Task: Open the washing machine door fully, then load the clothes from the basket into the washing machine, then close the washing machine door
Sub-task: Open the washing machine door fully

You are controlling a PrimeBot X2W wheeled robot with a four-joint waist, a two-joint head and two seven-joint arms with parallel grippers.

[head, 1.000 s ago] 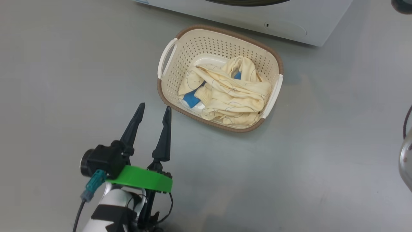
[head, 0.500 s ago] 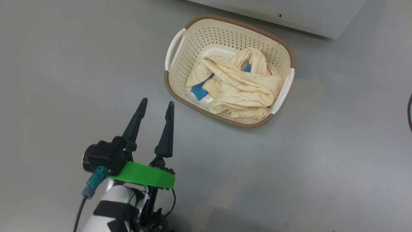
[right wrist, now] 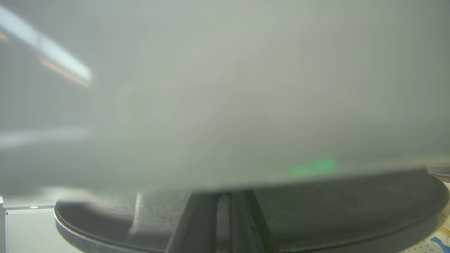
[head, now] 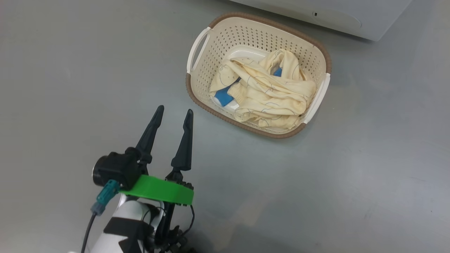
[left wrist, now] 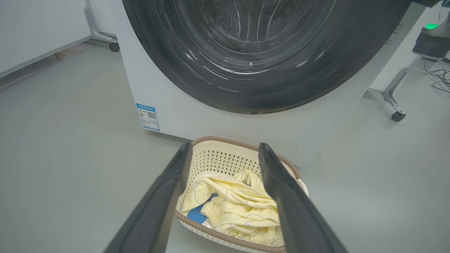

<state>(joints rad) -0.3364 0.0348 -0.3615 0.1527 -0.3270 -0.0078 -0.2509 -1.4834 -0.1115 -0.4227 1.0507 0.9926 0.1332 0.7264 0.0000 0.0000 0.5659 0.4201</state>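
Observation:
The cream basket stands on the grey floor just in front of the white washing machine. The pale yellow clothes with blue patches lie bunched inside it. My left gripper is open and empty, hovering short of the basket's near left corner. In the left wrist view the basket and clothes show between the fingers. Behind them the door's glossy black rim seems to lie flat on the machine. My right gripper looks shut against a dark round rim, its tips lost in pale blur.
My right wrist with a green light sits at the door's right edge. A frame leg on a caster and loose cables stand right of the machine. Another caster is behind its left side. A blue label marks the lower left front.
The head camera has moved, shifting the whole picture right and up; a pale rounded shape at the right edge has left the frame. The left gripper stays open, short of the basket.

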